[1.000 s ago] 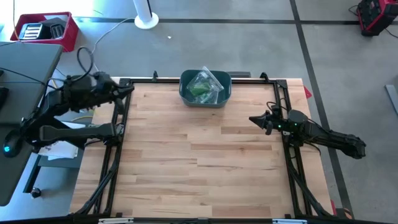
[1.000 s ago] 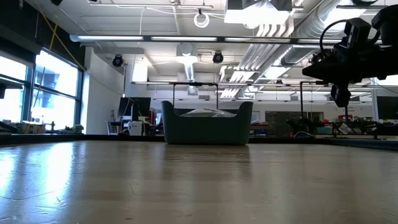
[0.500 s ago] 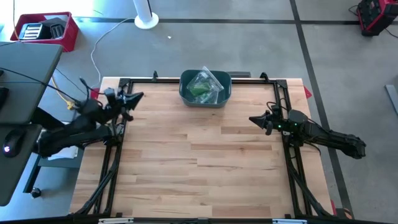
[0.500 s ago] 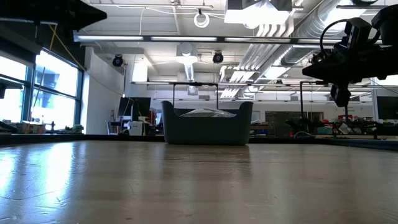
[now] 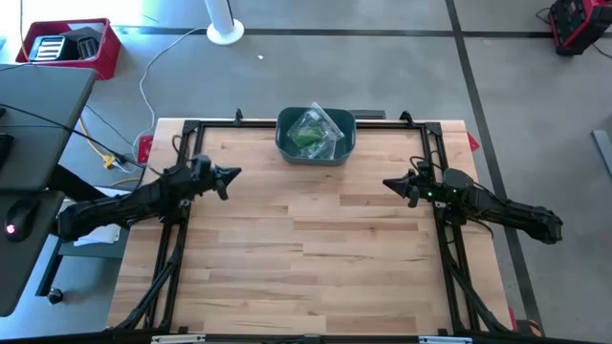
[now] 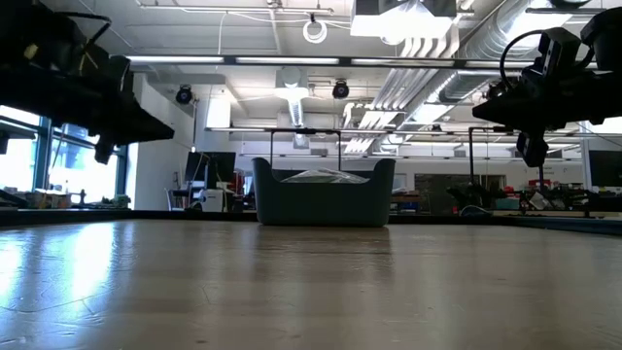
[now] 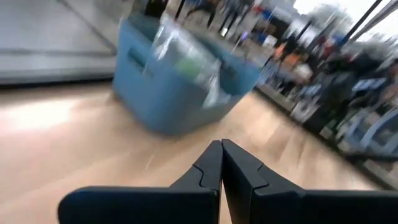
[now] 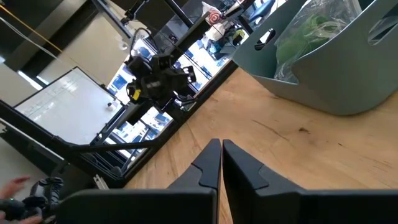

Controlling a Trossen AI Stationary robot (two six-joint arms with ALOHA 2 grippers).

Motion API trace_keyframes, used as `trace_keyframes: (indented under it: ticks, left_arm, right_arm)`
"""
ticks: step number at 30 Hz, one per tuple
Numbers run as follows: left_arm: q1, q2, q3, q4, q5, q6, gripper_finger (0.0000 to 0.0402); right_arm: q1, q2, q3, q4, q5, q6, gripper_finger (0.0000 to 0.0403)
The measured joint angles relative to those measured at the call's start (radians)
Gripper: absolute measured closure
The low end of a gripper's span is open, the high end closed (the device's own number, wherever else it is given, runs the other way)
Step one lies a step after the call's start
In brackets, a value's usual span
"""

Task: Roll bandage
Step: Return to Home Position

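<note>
At the far edge, bagged bandage [image 5: 310,130] is sitting in bin [image 5: 287,145] (packing looks done) | left gripper [image 5: 229,175], right gripper [image 5: 390,183] hovering pinched shut, empty | you're left parking arms.

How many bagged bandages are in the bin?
1: the bagged bandage, in the bin at the table's far edge. More could be hidden under it.

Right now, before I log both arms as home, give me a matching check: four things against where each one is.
Things:
1. left gripper
2. right gripper
3. blue bin
4. bagged green bandage

Places:
A. inside the bin
B. at the middle of the table's far edge
C. raised over the table's right side, fingers shut
D. raised over the table's left side, fingers shut

Pairs: 1-D, 2-C, 3-B, 4-A
</note>
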Motion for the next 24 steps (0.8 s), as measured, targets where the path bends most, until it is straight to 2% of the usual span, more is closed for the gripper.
trace_keyframes:
  ticks: [4,7,16,19,24]
  left_arm:
    - [-0.001,0.028,-0.017,-0.002,0.025,-0.008,0.0398]
    - [-0.046,0.0,-0.022,0.005,0.05,0.021,0.0398]
    - [-0.192,-0.197,-0.023,0.005,0.054,0.328,0.0398]
    - [-0.235,-0.194,-0.023,0.003,0.052,0.434,0.0398]
    - [-0.291,-0.195,-0.024,0.004,0.071,0.481,0.0398]
  right_arm:
    - [0.0,0.0,0.0,0.0,-0.001,0.0,0.0396]
    - [0.0,0.001,0.0,0.0,-0.004,0.0,0.0396]
    - [0.0,0.0,0.0,0.0,-0.004,0.0,0.0396]
    - [0.0,0.001,0.0,0.0,-0.004,0.0,0.0396]
    - [0.0,0.005,0.0,0.0,-0.004,0.0,0.0396]
